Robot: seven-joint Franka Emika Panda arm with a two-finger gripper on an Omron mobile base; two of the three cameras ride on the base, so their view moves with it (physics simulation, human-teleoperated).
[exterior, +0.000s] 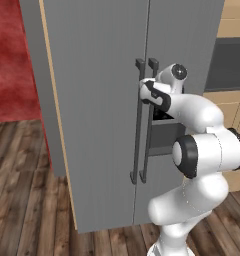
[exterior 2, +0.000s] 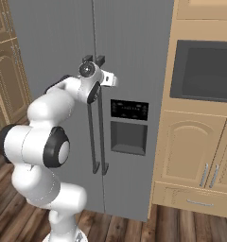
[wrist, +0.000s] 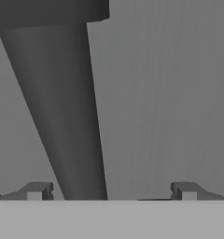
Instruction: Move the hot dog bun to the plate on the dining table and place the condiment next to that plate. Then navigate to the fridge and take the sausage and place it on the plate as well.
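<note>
The fridge (exterior: 102, 100) (exterior 2: 134, 47) stands right before me, a tall grey steel unit with both doors shut. Two long vertical bar handles (exterior: 139, 130) (exterior 2: 97, 137) run side by side down its middle. My gripper (exterior: 144, 89) (exterior 2: 105, 79) (wrist: 111, 191) is up near the top of the handles. It is open, and one handle bar (wrist: 67, 116) passes between the fingertips, closer to the left one. The hot dog bun, plate, condiment, dining table and sausage are out of view.
A dark dispenser panel (exterior 2: 129, 109) sits in the right door. Tan wooden cabinets (exterior 2: 196, 151) with a dark built-in oven (exterior 2: 203, 71) adjoin the fridge on the right. A red wall (exterior: 12, 60) lies to the left, above a wood plank floor (exterior: 22, 210).
</note>
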